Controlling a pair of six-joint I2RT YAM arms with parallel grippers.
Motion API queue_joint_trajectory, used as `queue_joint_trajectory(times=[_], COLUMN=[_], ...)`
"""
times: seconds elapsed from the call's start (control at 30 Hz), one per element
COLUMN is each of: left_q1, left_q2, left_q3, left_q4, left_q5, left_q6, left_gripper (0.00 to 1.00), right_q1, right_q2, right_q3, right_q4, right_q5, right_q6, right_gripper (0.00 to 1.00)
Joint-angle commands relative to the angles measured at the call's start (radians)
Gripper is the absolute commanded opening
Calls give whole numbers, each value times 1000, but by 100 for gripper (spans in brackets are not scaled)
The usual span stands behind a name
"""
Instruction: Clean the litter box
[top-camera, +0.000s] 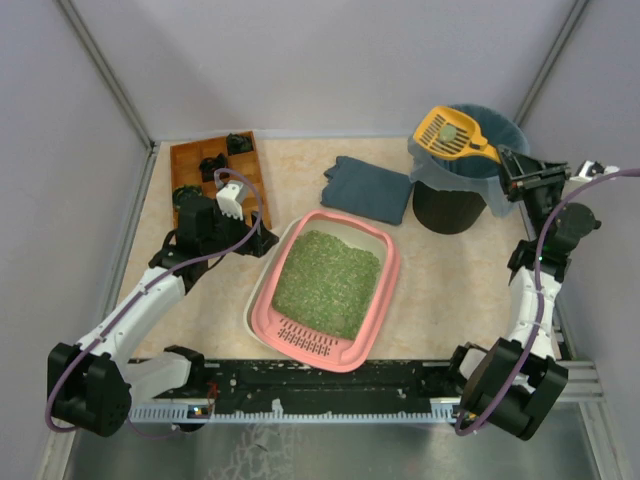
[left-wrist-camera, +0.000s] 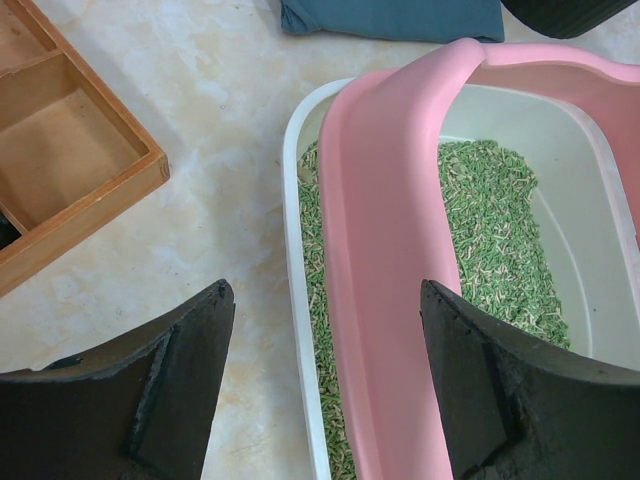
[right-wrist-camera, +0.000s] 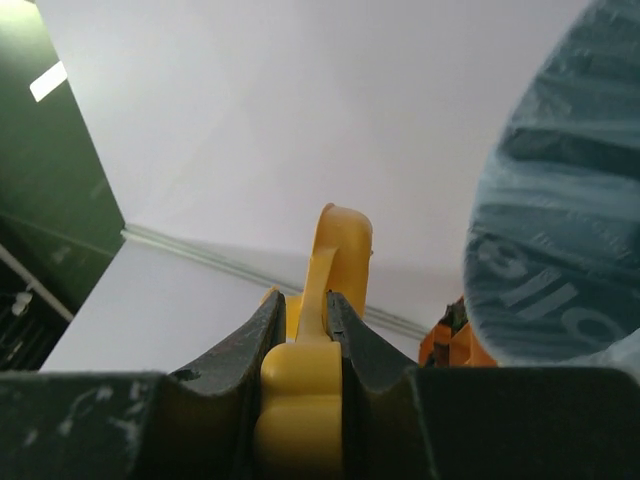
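Pink litter box (top-camera: 384, 290), green litter inside, mid-table; left gripper (left-wrist-camera: 328, 295) spread wide astride its left rim; right gripper (right-wrist-camera: 304, 303) clamped on yellow scoop (top-camera: 450, 132) handle above black bin (top-camera: 445, 212).

On the desk (top-camera: 215, 300): wooden tray (top-camera: 192, 155), cloth (top-camera: 368, 188), bin (top-camera: 450, 208)
The tray, far left, holds small black items (top-camera: 240, 143) in its compartments; the folded blue-grey cloth lies mid-back; the black bin, far right, wears a blue-grey bag (top-camera: 497, 190).
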Motion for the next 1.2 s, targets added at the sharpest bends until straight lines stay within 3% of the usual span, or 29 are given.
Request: queue_joint_trajectory(times=[0.0,0.4,0.67,0.93,1.17], left_q1=[-2,-2,-2,-2,-1], left_q2=[-17,-12,-2,0,-3], left_q3=[1,5,10,9,7], left_q4=[6,-1,-9,-7,-7], left_q5=[-4,-12,-9,-6,-7], left_q6=[4,7,8,7,9], left_gripper=[80,80,80,79,79], right_q1=[-72,-86,-51,130,173], right_q2=[8,9,65,145,144], right_q3=[118,369,462,616,647], right_q4=[-74,-635,-732,-898,-935], right_q5=[61,267,304,463,542], right_q6=[-96,-686,-928,-1305,-1402], right_gripper=[0,0,0,0,0])
